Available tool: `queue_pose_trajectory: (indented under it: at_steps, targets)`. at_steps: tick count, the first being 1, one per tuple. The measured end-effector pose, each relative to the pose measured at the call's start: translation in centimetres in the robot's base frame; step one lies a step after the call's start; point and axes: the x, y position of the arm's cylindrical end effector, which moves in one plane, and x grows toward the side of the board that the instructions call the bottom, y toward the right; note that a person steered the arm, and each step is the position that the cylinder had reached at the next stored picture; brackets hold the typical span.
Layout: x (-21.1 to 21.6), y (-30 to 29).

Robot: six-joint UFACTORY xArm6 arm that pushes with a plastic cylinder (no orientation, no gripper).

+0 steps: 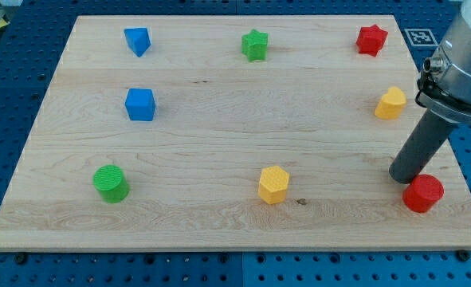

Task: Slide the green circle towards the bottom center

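The green circle (pixel 110 182) sits at the lower left of the wooden board (pixel 219 231). My tip (pixel 403 178) rests on the board at the lower right, far from the green circle. It stands just up and left of a red circle (pixel 423 194), close to it or touching. The dark rod rises from the tip to the arm at the view's right edge.
A yellow hexagon (pixel 273 184) lies at the bottom centre. A blue cube (pixel 140 104) and a blue triangular block (pixel 138 40) are at the left. A green star (pixel 255 45) is at top centre, a red star (pixel 371 39) top right, a yellow block (pixel 391 104) at the right.
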Motion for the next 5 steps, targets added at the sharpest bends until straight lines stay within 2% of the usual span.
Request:
queue_pose_trajectory:
  at_steps: [1,2,5]
  targets:
    - [0.0,0.0]
    - [-3.0,-3.3]
    - [-3.6,-26.7]
